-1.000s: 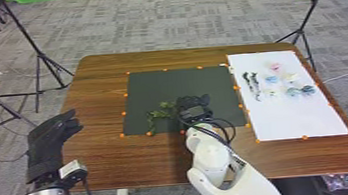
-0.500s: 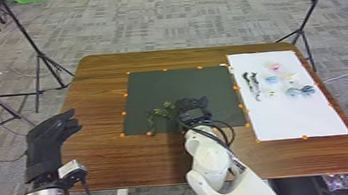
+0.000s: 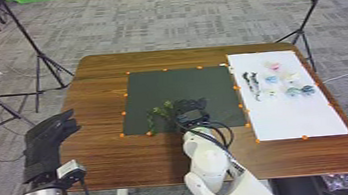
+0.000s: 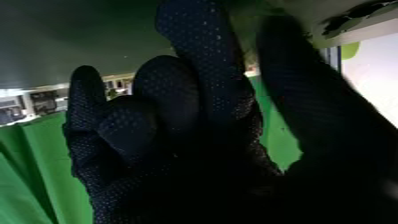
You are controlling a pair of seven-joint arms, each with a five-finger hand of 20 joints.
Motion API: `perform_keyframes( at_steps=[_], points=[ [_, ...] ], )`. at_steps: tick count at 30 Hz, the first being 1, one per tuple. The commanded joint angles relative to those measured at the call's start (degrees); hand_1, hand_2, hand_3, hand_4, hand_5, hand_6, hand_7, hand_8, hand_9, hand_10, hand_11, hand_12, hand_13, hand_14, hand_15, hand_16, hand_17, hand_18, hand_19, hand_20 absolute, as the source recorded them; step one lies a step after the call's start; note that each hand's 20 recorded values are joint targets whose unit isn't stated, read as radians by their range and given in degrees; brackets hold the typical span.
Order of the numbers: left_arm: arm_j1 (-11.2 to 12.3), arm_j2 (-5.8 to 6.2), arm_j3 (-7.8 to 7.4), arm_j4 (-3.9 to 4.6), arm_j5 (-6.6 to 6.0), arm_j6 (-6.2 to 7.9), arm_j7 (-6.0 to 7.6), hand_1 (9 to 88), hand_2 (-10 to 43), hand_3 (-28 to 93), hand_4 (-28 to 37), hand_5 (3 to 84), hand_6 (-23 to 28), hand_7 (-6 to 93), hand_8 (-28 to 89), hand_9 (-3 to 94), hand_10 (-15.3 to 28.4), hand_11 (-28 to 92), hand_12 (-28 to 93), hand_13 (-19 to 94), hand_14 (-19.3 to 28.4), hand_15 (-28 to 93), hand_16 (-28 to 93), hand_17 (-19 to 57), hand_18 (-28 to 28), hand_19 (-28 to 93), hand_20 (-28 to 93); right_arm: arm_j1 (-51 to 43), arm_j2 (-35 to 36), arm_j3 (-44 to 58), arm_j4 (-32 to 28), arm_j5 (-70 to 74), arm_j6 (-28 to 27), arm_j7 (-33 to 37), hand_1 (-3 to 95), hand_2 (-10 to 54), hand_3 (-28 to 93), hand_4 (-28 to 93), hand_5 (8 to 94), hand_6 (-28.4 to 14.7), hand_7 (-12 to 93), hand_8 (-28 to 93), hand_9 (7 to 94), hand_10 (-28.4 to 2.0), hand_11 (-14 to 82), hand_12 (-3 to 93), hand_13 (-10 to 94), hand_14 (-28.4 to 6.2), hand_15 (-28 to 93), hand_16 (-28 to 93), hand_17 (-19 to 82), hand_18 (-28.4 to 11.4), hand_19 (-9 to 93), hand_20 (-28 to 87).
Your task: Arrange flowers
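- In head view, right hand [image 3: 191,115] over near half of dark mat [image 3: 183,82], just beside green leafy sprig [image 3: 168,105].
- In right wrist view, right hand [image 4: 169,135] partway open: some fingers bent, thumb well apart from the nearest long finger. Cannot tell whether in contact with sprig; no firm hold to be seen.
- Of sprig: on near part of mat, toward its left side, with leafy tip pointing away and lower end close to near edge.
- At left edge of table [image 3: 104,163], left hand [image 3: 45,145]: fingers loosely extended, thumb standing off to the side, nothing held.
- Right of mat, on white sheet [image 3: 297,121]: dark leafy stems [image 3: 253,85] lying lengthwise along left side.
- Beside them, in far half of sheet: pink flower [image 3: 275,66], pale blue flower [image 3: 272,79], cream flower [image 3: 289,77], blue-grey flower [image 3: 308,90].
- Along edges of mat and sheet: small orange markers [image 3: 304,137].
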Motion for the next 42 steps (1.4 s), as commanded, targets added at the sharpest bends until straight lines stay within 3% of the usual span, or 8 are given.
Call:
perform_keyframes(
  at_steps=[1,5,6,9,21,28,36,42],
  points=[
    [3.1,-0.70,-2.03,-1.43,0.88,0.11,-0.95,29.7,3.6,83,-12.7,53.3,16.8,20.1,-10,42.3,24.6,52,13,33,28.4,84,-22,-3.6,24.6,55,47,-0.5,1.3,-0.6,-2.6,1.2,-2.8,1.7,24.0,-1.2,75,-19,76.2,-7.8,47,-10,61.4,-26.6,67.4,35.5,51,-28.3,89,34,14,-28.4,65,42],
    [4.4,-0.87,-2.49,-1.93,0.39,0.88,-0.20,29.8,3.5,83,-12.5,53.2,16.8,20.1,-10,42.4,24.6,52,13,33,28.4,84,-22,-3.9,24.4,54,47,-3.2,-1.5,3.8,-5.2,-1.7,-3.5,-1.9,19.8,1.5,74,-18,66.9,-12.9,51,-13,51.9,-28.3,65.1,36.9,43,-28.4,89,33,13,-28.4,63,48],
    [4.3,-0.98,-2.87,-1.93,0.67,0.58,-0.59,29.8,3.6,83,-12.5,53.2,16.8,20.1,-10,42.4,24.6,52,13,33,28.4,84,-22,-3.9,24.3,54,47,0.9,4.0,-0.7,-5.6,4.9,0.2,3.5,19.1,2.0,74,-18,65.2,-14.1,50,-14,49.6,-28.4,63.7,37.4,41,-28.4,88,33,12,-28.4,63,48],
    [5.4,-0.30,-2.62,-2.22,-0.64,1.78,0.89,29.7,3.6,83,-12.5,53.2,16.8,20.1,-10,42.4,24.6,52,13,33,28.4,84,-22,-4.0,24.2,54,47,1.8,5.5,1.1,-7.6,6.6,2.1,2.1,18.4,2.8,73,-18,60.9,-16.7,38,-11,45.6,-28.4,59.2,39.3,37,-28.4,86,30,12,-28.4,61,51],
    [5.8,0.66,-2.30,-2.33,-1.81,3.01,2.60,29.3,3.4,82,-14.4,53.0,16.8,20.0,-10,42.1,24.6,52,13,33,28.4,84,-23,-4.1,24.1,54,46,9.5,18.0,7.0,-6.8,16.1,9.9,6.0,20.0,3.4,76,-19,59.9,-15.4,27,-7,45.8,-28.4,56.1,36.3,37,-28.4,85,26,12,-28.4,61,51],
    [6.2,1.04,-1.95,-2.51,-2.94,3.60,3.97,29.1,3.2,82,-15.5,52.8,16.8,19.9,-10,41.9,24.6,51,13,33,28.4,84,-23,-4.1,24.1,54,46,11.5,19.9,9.6,-3.1,17.4,7.4,6.9,21.6,2.6,78,-20,59.4,-14.0,26,-7,45.4,-28.4,57.8,35.2,37,-28.4,86,25,12,-28.4,63,48],
    [4.9,0.43,-1.20,-2.13,-2.17,3.01,3.32,29.0,3.2,82,-15.8,52.8,16.8,19.9,-10,41.8,24.6,51,13,33,28.4,84,-23,-4.1,24.2,54,46,12.8,21.7,9.4,0.5,18.6,5.3,9.3,22.4,2.0,79,-20,58.9,-14.1,23,-7,44.2,-28.4,57.8,34.2,36,-28.4,86,25,11,-28.4,64,44],
    [4.4,1.96,-0.47,-2.05,-3.95,3.94,5.09,28.9,3.2,82,-15.6,52.8,16.9,19.9,-10,41.8,24.6,52,13,33,28.4,84,-23,-4.1,24.2,54,46,14.3,22.6,9.4,3.2,18.4,2.9,10.2,22.8,1.7,80,-20,58.6,-14.5,22,-7,44.0,-28.4,57.9,34.3,36,-28.4,86,25,11,-28.4,65,42]
  ],
)
